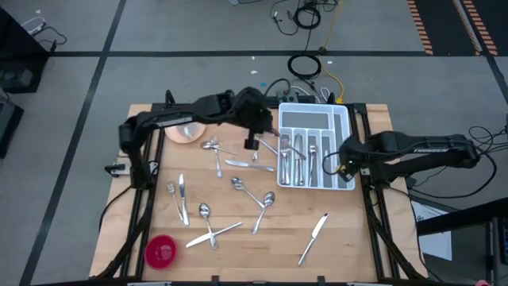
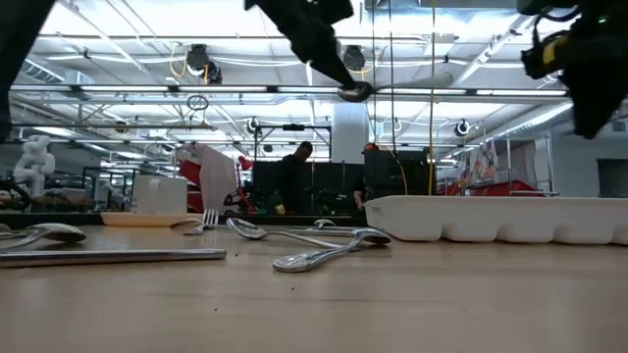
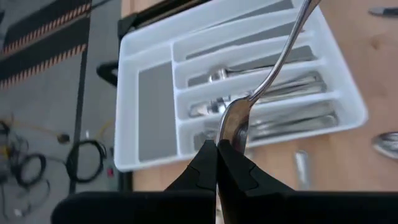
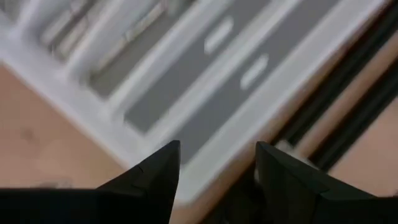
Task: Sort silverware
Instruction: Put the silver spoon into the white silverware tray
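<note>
Two black jointed arms (image 1: 182, 111), tapered fingers (image 4: 152, 174)

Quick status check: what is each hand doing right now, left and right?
Left hand: closed on a spoon, held above the white tray.
Right hand: open, holding nothing, over the tray's corner.

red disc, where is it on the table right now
In the high view the red disc lies at the table's near-left corner, just left of a crossed knife and spoon, apart from the white tray at the far right.
</note>
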